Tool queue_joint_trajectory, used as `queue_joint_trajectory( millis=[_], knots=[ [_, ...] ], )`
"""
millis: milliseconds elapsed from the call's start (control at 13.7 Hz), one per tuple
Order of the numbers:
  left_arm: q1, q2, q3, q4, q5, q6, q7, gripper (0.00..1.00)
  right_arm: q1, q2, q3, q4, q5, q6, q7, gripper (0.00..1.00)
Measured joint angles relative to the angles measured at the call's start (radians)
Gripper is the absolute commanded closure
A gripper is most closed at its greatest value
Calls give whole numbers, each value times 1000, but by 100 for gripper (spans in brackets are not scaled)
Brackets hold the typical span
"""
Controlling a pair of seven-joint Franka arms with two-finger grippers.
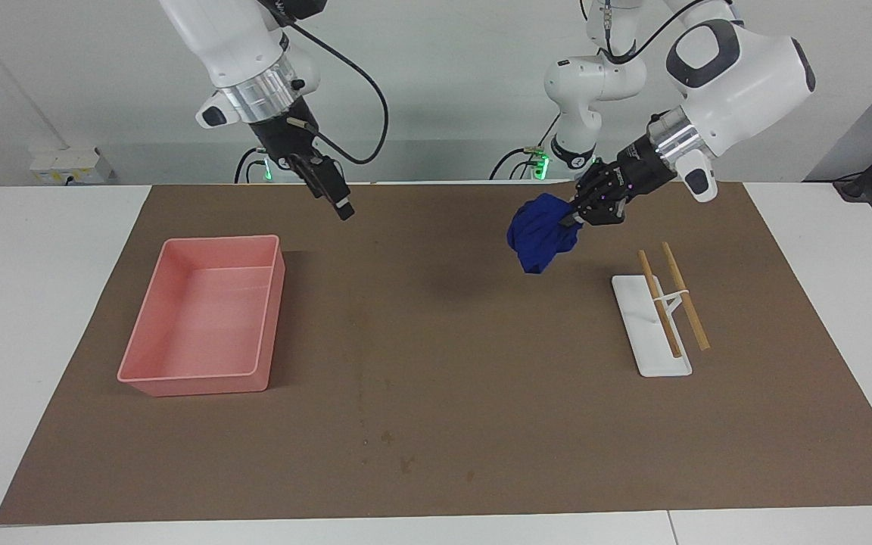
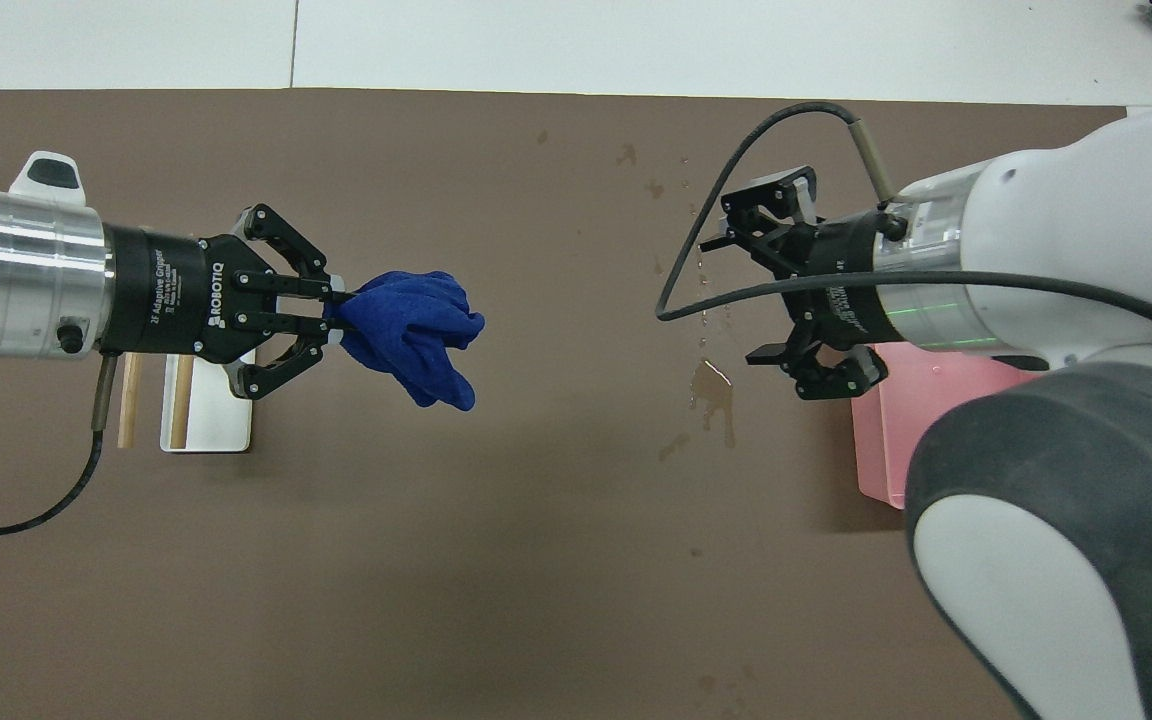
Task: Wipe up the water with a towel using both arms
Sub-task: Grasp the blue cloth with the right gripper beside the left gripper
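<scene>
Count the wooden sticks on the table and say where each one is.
2. Both wooden sticks lie side by side across the white rack toward the left arm's end of the table: one over its base, the other alongside. In the overhead view the left arm covers them partly.

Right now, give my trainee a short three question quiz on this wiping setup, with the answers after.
1. True or false: the left hand is shut on the towel.
2. Multiple choice: the towel is A) lying in the pink tray, B) hanging in the air over the brown mat, C) draped on the white rack.
3. Fill in: the right hand is ____ and holds nothing, up over the mat near the spilled water.

Key: 1 true; 2 B; 3 open.
</scene>
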Motion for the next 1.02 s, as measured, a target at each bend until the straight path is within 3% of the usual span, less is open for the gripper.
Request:
queue_joint_trajectory(
  millis=[438,729,1021],
  knots=[
    [-167,-2,-45,-38,-20,351,-172,100,111,54,2,0,47,101,246,4],
    [-189,-2,-45,-41,-21,379,-194,100,117,55,-1,1,124,119,270,5],
    [-195,-4,-45,-41,-21,373,-199,100,118,74,0,0,126,251,271,6]
  ],
)
